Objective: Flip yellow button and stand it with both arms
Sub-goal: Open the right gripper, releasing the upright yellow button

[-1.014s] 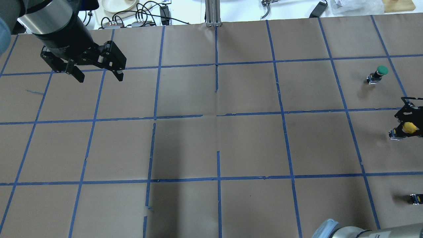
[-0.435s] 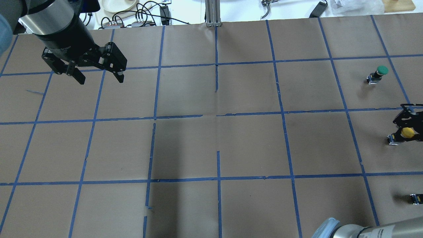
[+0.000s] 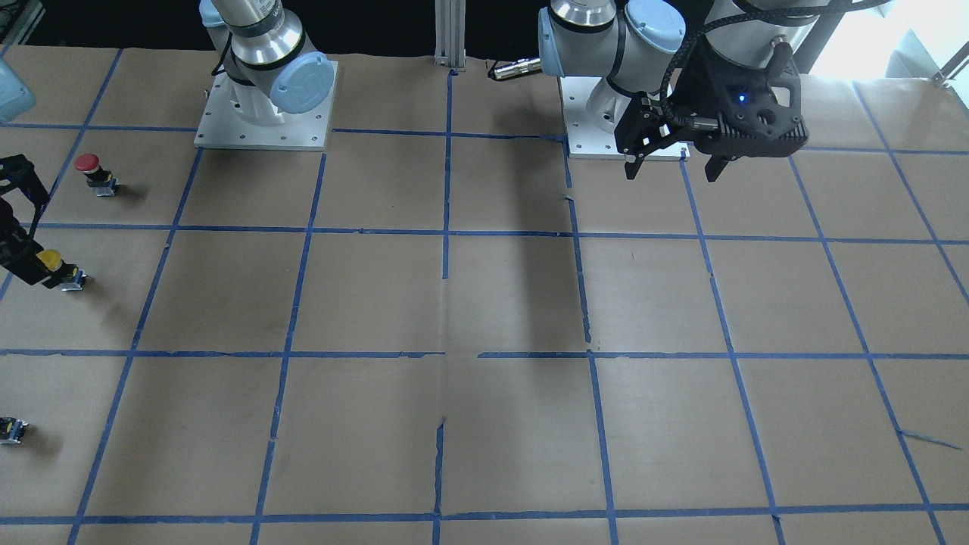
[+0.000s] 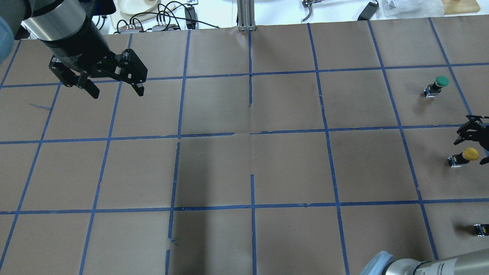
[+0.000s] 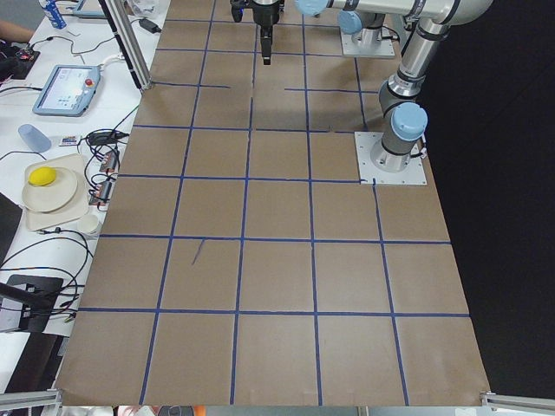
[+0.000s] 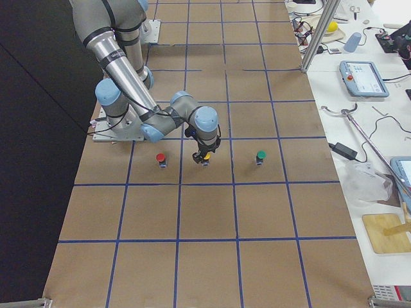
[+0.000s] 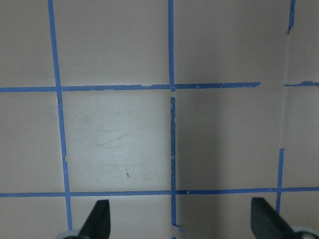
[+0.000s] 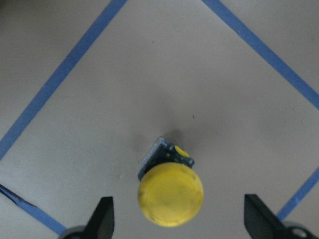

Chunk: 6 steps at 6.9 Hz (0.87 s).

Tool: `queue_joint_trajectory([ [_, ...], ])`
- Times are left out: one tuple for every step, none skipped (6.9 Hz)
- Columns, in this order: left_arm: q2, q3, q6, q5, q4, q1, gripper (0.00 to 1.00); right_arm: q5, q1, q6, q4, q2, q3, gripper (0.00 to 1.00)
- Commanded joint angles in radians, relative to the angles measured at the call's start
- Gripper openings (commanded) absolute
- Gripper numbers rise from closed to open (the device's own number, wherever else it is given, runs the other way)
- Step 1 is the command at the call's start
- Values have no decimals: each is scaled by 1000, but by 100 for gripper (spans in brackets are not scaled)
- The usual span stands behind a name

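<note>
The yellow button (image 4: 465,156) stands cap up on the brown paper at the table's right edge. It also shows in the front view (image 3: 54,265), the right side view (image 6: 205,158) and the right wrist view (image 8: 170,194). My right gripper (image 4: 475,147) is open just above it, with a finger to each side and neither touching it; it also shows in the right wrist view (image 8: 179,221). My left gripper (image 4: 116,93) is open and empty, high over the far left of the table; it also shows in the front view (image 3: 671,174) and the left wrist view (image 7: 180,224).
A green-capped button (image 4: 438,84) stands farther out than the yellow one. A red-capped button (image 3: 91,169) stands nearer the robot's base. Its base shows at the near right edge. Blue tape lines grid the paper. Cables and a plate (image 4: 133,5) lie beyond the far edge.
My right gripper came down with the yellow button, then opened and let it go; the button now stands free. My left gripper has barely moved.
</note>
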Motion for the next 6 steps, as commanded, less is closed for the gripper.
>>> queue_joint_trajectory([
  [0,1,-17,-14,-6,0,100,14,5,130,55,0,-86,99],
  [1,1,-16,-14,-6,0,100,27,15,190,112,-5,-138,99],
  [0,7,-15,-14,-6,0,100,79,53,245,260,-7,-240,99],
  [0,10,-15,-14,-6,0,100,80,111,335,457,-13,-371,100],
  [0,12,-15,-14,-6,0,100,74,178,480,600,-13,-468,100],
  [0,13,-15,-14,-6,0,100,81,247,729,681,-28,-514,100],
])
